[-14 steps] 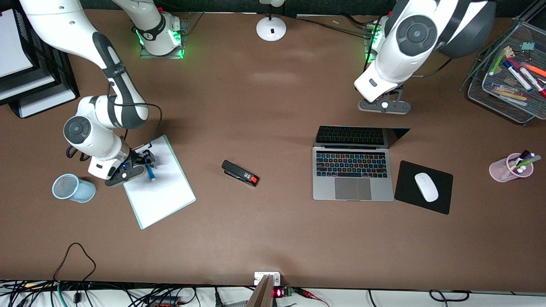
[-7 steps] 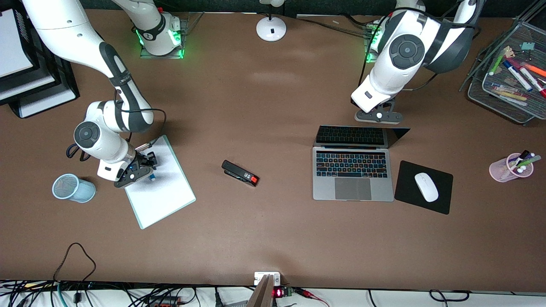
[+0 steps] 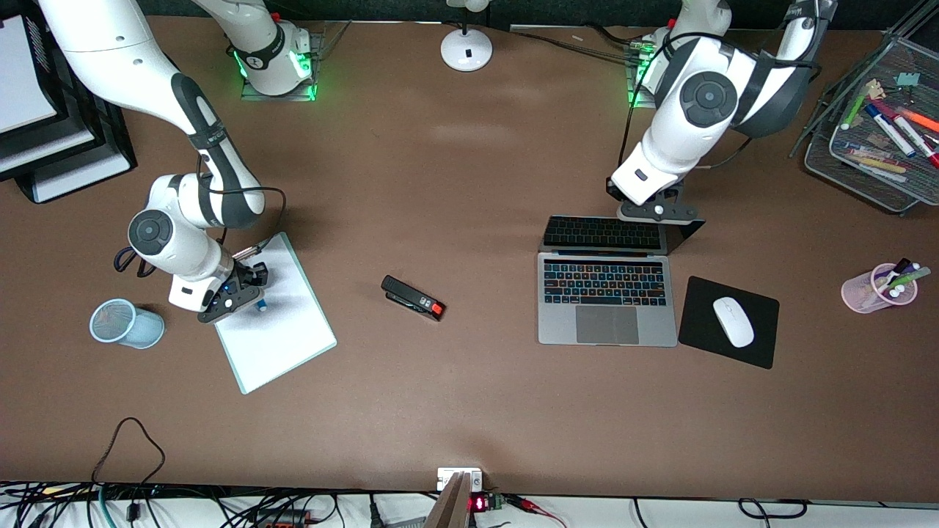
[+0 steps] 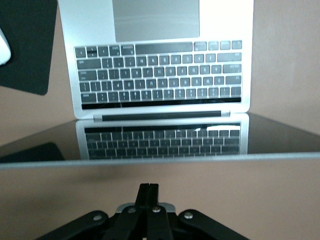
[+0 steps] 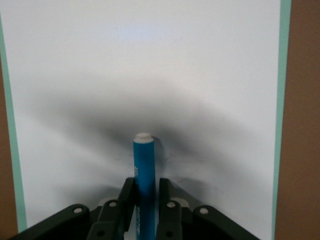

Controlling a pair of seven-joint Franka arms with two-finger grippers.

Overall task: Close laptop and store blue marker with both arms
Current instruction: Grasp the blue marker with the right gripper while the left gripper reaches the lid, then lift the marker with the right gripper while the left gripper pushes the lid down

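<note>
The laptop (image 3: pixel 607 293) stands open toward the left arm's end of the table, its lid (image 3: pixel 609 233) leaning back; it also fills the left wrist view (image 4: pixel 160 85). My left gripper (image 3: pixel 655 213) is shut and empty, just at the back of the lid's top edge (image 4: pixel 148 187). The blue marker (image 5: pixel 144 170) lies on a white notepad (image 3: pixel 275 315) toward the right arm's end; a little of it shows in the front view (image 3: pixel 260 304). My right gripper (image 3: pixel 246 290) is down on the notepad, fingers closing around the marker's body (image 5: pixel 145 200).
A light-blue mesh cup (image 3: pixel 125 323) stands beside the notepad. A black stapler (image 3: pixel 413 298) lies mid-table. A black mouse pad (image 3: pixel 755 345) with a white mouse (image 3: pixel 733 321) sits beside the laptop. A pink pen cup (image 3: pixel 880 287) and a wire tray (image 3: pixel 873 139) stand past them.
My left gripper has come down and closer to the back of the laptop lid. My right gripper has shifted over the blue marker and now covers most of it.
</note>
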